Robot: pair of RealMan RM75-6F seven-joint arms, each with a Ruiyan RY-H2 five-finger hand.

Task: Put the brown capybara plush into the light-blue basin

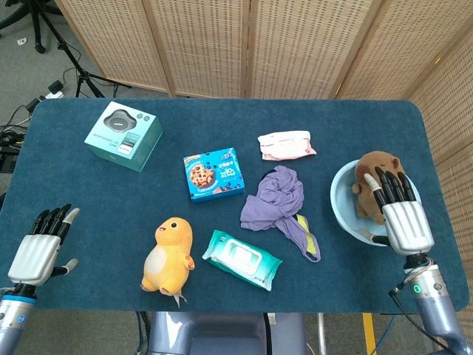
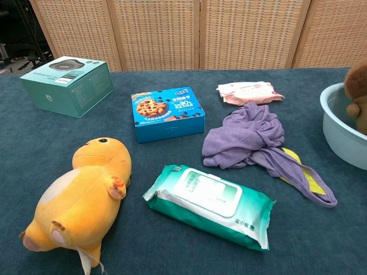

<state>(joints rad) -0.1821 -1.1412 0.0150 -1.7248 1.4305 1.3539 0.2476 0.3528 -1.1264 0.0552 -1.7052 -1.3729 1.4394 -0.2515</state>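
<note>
The brown capybara plush [image 1: 368,176] sits upright inside the light-blue basin [image 1: 346,205] at the table's right side; the chest view shows only its edge [image 2: 359,91] above the basin's rim [image 2: 335,123]. My right hand [image 1: 403,214] hovers open over the near right part of the basin, fingers straight and apart, partly covering the plush and touching nothing I can see. My left hand [image 1: 41,244] hangs open over the table's near left corner, empty. Neither hand shows in the chest view.
A purple cloth [image 1: 276,200] lies just left of the basin. Also on the table are a wet-wipes pack [image 1: 242,259], an orange plush [image 1: 169,254], a blue cookie box [image 1: 213,174], a teal box [image 1: 123,135] and a pink packet [image 1: 285,145].
</note>
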